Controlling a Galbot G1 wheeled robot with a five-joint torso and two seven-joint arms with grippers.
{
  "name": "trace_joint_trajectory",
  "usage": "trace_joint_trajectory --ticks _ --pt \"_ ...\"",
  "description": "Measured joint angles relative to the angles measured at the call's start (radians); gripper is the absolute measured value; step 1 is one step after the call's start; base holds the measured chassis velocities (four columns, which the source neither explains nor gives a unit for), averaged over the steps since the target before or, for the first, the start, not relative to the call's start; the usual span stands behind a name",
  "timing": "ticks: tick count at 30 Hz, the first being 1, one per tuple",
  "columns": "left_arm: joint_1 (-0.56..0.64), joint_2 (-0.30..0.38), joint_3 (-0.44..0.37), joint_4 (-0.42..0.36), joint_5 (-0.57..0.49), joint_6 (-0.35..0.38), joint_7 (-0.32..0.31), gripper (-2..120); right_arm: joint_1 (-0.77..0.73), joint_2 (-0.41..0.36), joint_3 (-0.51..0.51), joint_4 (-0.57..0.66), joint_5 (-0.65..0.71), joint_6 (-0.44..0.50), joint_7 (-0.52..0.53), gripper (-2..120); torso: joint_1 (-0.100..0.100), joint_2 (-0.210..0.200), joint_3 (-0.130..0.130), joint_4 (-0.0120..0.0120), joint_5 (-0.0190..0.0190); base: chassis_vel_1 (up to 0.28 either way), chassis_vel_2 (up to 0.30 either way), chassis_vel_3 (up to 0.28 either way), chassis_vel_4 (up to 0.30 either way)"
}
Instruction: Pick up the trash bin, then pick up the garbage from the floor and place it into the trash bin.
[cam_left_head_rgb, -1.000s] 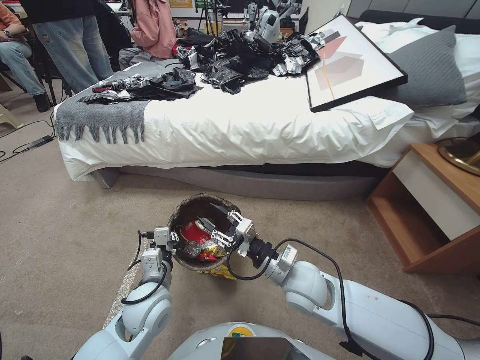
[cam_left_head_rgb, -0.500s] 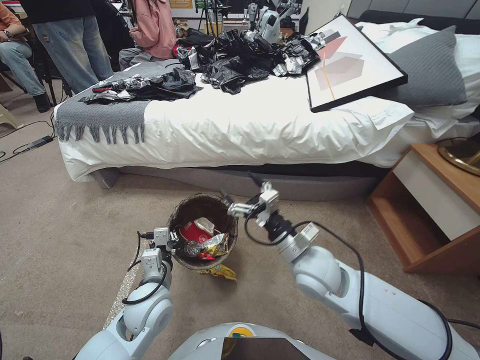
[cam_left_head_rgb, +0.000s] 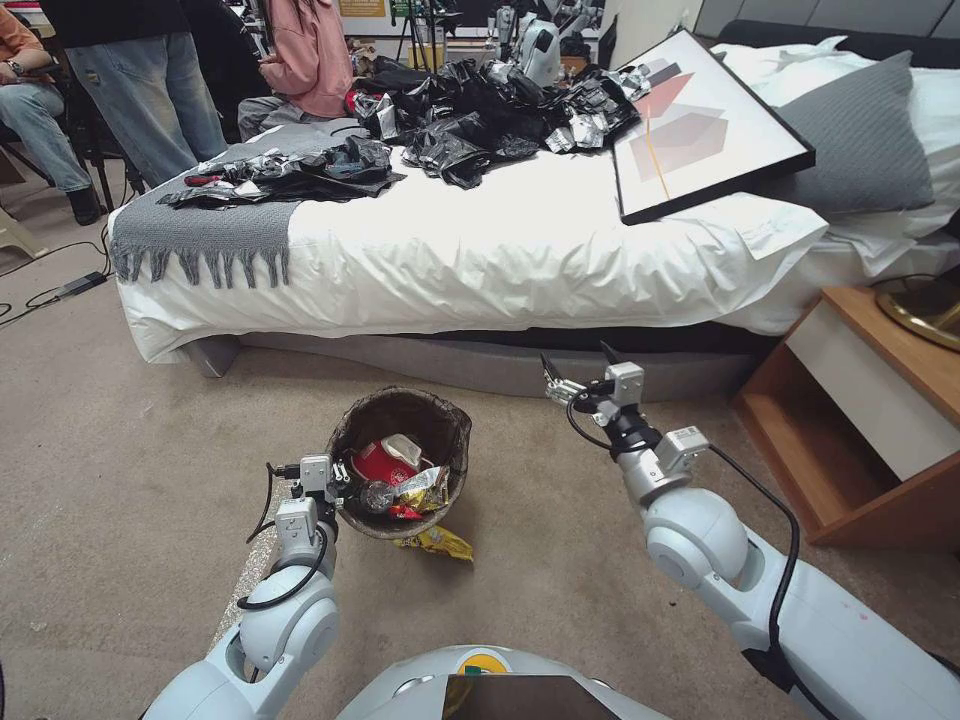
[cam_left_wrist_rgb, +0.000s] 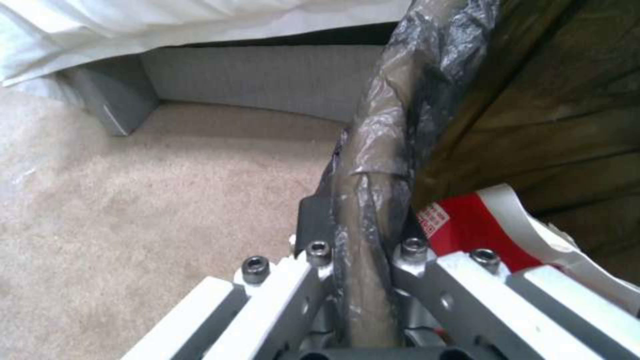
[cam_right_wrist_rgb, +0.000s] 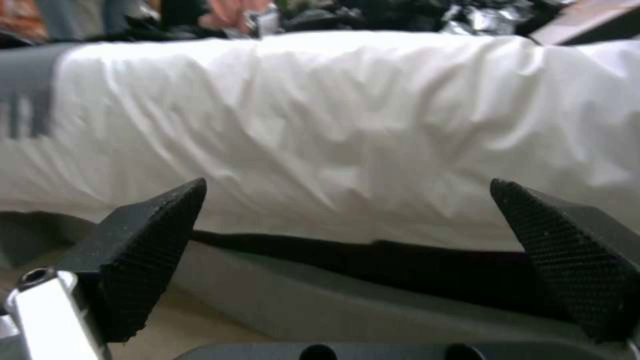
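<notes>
Trash bin hangs above the carpet in front of the bed, its bag-lined rim pinched at the near-left edge by the left gripper, whose fingers are closed on it; inside lie a red-and-white cup, a shiny wrapper and a clear bottle; a yellow wrapper lies on the carpet just under the bin; the right gripper hovers to the bin's right, near the bed base, fingers spread wide and empty.
</notes>
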Motion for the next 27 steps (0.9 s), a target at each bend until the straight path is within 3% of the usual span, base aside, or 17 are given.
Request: trace_joint_trajectory --ticks 12,27 --pt "0.003 0.002 -0.016 0.001 -0.005 -0.008 -0.012 0 -0.199 0.091 0.085 -0.063 -0.163 0.037 0.011 100 0.000 0.000 0.000 -0.0001 0.0000 0.000 0.000 0.000 0.000" --pt "0.026 -0.016 -0.029 -0.023 -0.009 -0.008 -0.023 0 -0.194 0.110 0.038 -0.085 -0.200 0.043 0.015 100 0.000 0.000 0.000 0.0002 0.0000 0.008 0.010 0.010 0.011"
